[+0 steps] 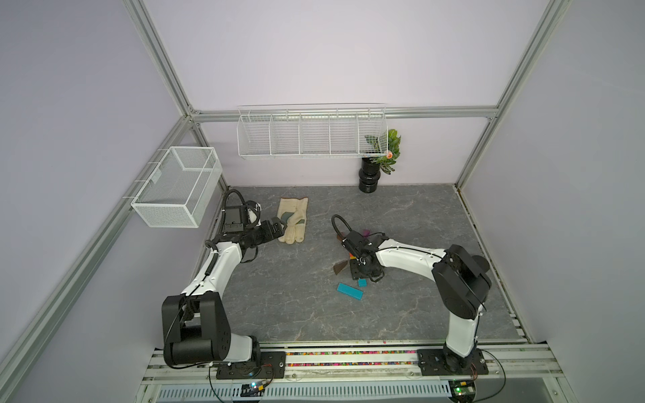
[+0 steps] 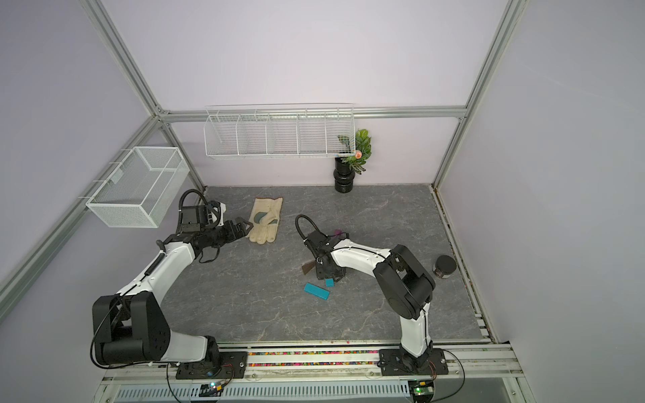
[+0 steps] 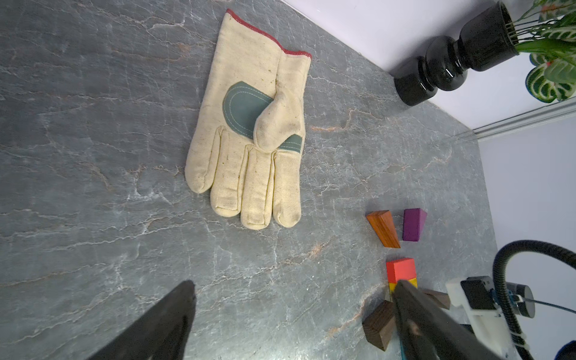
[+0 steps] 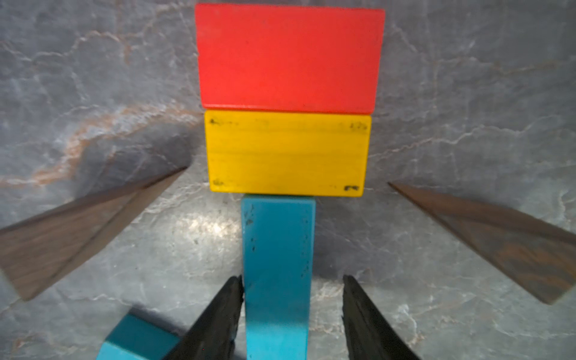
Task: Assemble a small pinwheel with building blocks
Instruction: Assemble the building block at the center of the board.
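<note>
Our right gripper straddles the teal bar unclamped, one finger touching it and the other just clear, so we should close gently and centred, keeping it butted square against the yellow block adjoining the red block.

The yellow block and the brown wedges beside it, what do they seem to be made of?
The yellow block: probably wood under matte paint; faint grain lines show through and dark chips mark its corners. The brown wedges: likely dark stained or natural wood, unpainted, with clear grain streaks on their faces.
</note>
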`<move>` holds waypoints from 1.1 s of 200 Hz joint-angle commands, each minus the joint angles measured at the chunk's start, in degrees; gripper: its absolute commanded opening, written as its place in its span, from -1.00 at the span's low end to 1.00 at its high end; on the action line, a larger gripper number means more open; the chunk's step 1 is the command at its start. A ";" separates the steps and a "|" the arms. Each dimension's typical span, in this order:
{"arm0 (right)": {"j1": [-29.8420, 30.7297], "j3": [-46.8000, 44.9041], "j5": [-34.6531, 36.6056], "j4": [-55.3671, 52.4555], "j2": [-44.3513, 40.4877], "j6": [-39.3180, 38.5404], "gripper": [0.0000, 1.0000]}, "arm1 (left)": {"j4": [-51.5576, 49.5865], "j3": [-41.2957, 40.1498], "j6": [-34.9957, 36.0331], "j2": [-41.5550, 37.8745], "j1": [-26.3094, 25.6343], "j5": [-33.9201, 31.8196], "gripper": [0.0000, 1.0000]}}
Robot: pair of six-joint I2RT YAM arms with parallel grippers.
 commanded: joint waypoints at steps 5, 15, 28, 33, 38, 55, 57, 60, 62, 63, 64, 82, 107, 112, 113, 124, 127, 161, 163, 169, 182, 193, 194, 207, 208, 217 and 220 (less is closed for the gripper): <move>-0.21 0.11 -0.06 0.30 0.33 0.07 0.05 | 0.99 0.08 -0.21 0.73 0.32 0.63 0.99; -0.27 0.11 -0.06 0.39 0.41 0.06 0.04 | 0.96 0.08 -0.18 0.73 0.32 0.61 0.99; -0.27 0.04 -0.05 0.44 0.41 0.22 0.02 | 0.99 0.07 -0.19 0.81 0.28 0.69 0.99; -0.29 -0.04 -0.04 0.46 0.46 0.32 0.01 | 1.02 0.09 -0.25 0.81 0.32 0.69 0.99; -0.36 -0.06 -0.06 0.50 0.39 0.49 0.01 | 1.00 0.07 -0.27 0.81 0.32 0.69 0.99; -0.37 -0.24 -0.06 0.79 0.35 0.86 0.01 | 1.00 0.08 -0.26 0.87 0.32 0.80 0.99; -0.38 -0.24 -0.06 0.86 0.33 0.89 0.01 | 1.05 0.07 -0.26 0.90 0.32 0.79 0.99; -0.39 -0.24 -0.06 0.90 0.33 1.02 0.01 | 1.03 0.12 -0.26 0.89 0.32 0.82 0.99; -0.48 -0.24 -0.04 0.90 0.32 1.08 0.01 | 1.07 0.08 -0.28 0.90 0.32 0.86 0.99; -0.51 -0.24 -0.01 0.91 0.32 1.15 0.01 | 1.04 0.08 -0.27 0.90 0.32 0.86 0.99; -0.52 -0.24 -0.04 0.95 0.32 1.18 0.01 | 1.06 0.07 -0.31 0.90 0.32 0.87 0.99; -0.67 -0.33 0.11 1.18 0.50 1.52 0.08 | 1.11 0.07 -0.32 1.12 0.32 1.09 0.99; -0.88 -0.07 0.11 1.34 1.04 1.71 0.13 | 1.14 0.09 -0.45 1.18 0.32 1.31 0.99; -0.97 -0.07 0.11 1.27 1.09 1.75 0.13 | 1.10 0.07 -0.43 1.17 0.32 1.31 0.99; -0.93 -0.07 0.11 1.31 1.10 1.74 0.13 | 1.14 0.07 -0.43 1.17 0.28 1.35 0.99; -1.05 -0.07 -0.09 1.36 1.29 1.85 0.12 | 1.09 0.10 -0.43 1.22 0.29 1.33 0.99; -1.10 -0.07 -0.11 1.44 1.37 1.92 0.11 | 1.09 0.09 -0.43 1.25 0.28 1.33 0.99; -1.43 -0.33 -0.17 2.00 1.35 2.29 -0.01 | 1.19 0.13 -0.61 1.43 0.32 1.57 0.99; -1.42 -0.33 -0.16 1.97 1.31 2.30 -0.01 | 1.20 0.13 -0.61 1.48 0.28 1.64 0.99; -1.47 -0.28 -0.23 2.04 1.29 2.33 -0.02 | 1.19 0.12 -0.61 1.52 0.31 1.65 0.99; -1.57 -0.33 -0.16 2.05 1.29 2.34 -0.04 | 1.30 0.07 -0.67 1.52 0.32 1.74 0.99; -1.56 -0.42 -0.24 2.13 1.21 2.29 -0.06 | 1.34 0.09 -0.64 1.52 0.32 1.74 0.99; -1.57 -0.42 -0.24 2.14 1.20 2.33 -0.06 | 1.35 0.08 -0.67 1.52 0.32 1.74 0.99; -1.55 -0.44 -0.45 2.45 1.20 2.12 -0.05 | 1.31 0.21 -0.70 1.53 0.28 1.71 0.99; -1.57 -0.43 -0.48 2.43 1.20 2.07 -0.05 | 1.29 0.18 -0.70 1.57 0.26 1.73 0.99; -1.58 -0.42 -0.55 2.51 1.20 2.00 -0.01 | 1.32 0.12 -0.66 1.53 0.33 1.79 0.99; -1.59 -0.34 -0.51 2.51 1.18 1.89 0.01 | 1.34 0.16 -0.69 1.60 0.31 1.75 0.99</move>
